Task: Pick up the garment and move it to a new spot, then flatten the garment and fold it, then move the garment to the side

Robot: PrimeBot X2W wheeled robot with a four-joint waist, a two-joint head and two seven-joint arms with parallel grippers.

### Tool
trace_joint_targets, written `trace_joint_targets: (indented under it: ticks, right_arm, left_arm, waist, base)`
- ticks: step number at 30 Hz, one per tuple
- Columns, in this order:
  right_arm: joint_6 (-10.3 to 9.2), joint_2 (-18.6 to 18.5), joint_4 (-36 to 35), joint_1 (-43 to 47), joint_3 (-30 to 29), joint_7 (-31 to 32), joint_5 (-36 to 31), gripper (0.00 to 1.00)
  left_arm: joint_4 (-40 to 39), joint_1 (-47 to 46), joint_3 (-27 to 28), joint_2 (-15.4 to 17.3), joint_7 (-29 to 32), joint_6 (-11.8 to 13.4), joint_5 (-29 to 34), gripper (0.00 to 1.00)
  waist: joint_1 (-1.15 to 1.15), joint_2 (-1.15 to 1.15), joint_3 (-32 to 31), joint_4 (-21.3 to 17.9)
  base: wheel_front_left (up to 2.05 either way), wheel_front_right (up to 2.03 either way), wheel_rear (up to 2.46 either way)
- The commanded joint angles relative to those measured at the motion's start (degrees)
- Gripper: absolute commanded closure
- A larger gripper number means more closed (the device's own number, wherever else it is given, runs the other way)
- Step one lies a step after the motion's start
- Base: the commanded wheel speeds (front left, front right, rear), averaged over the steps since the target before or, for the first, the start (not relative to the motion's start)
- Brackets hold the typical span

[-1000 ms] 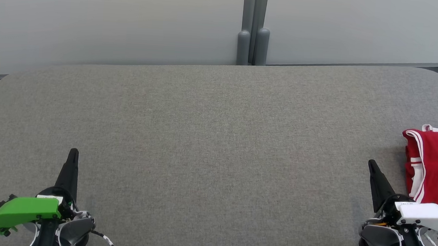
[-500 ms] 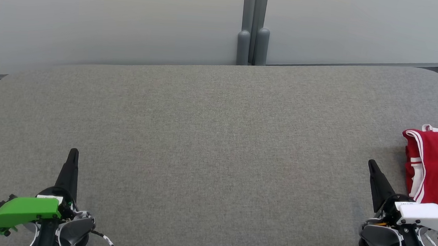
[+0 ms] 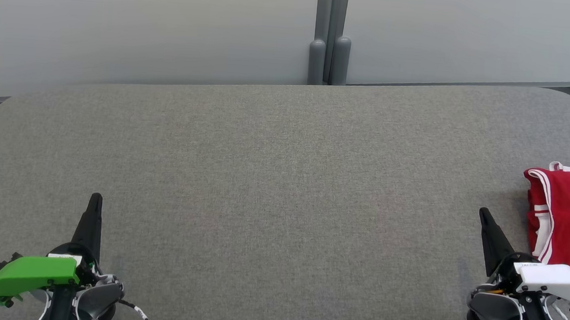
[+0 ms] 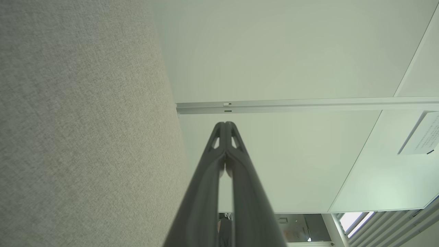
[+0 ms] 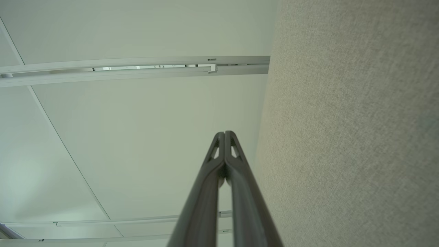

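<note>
— How do the grippers stand?
— Both are pinched fully closed and hold nothing: the left gripper (image 3: 95, 198) at the near left, the right gripper (image 3: 484, 212) at the near right, over the grey table (image 3: 283, 180).
— And the garment?
— The red garment (image 3: 569, 215), trimmed in white, lies folded on the table's right side, just beside the right gripper and apart from it. A pale partition (image 3: 148, 30) stands behind.

The red garment (image 3: 569, 215) runs off the frame's right edge.
</note>
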Motion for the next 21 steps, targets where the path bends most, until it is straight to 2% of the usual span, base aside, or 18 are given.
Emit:
trace_joint_targets:
  ticks: [1,21]
  right_arm:
    - [0.02,-0.3,-0.2,-0.5,0.0,0.1,0.3,1.0]
    - [0.02,-0.3,-0.2,-0.5,0.0,0.1,0.3,1.0]
  left_arm:
    - [-0.2,-0.9,0.2,0.0,0.0,-0.4,0.0,1.0]
    - [-0.2,-0.9,0.2,0.0,0.0,-0.4,0.0,1.0]
  waist:
    - [0.0,0.12,0.0,0.0]
    - [0.0,0.12,0.0,0.0]
  base:
    - [0.0,0.0,0.0]
    - [0.0,0.0,0.0]
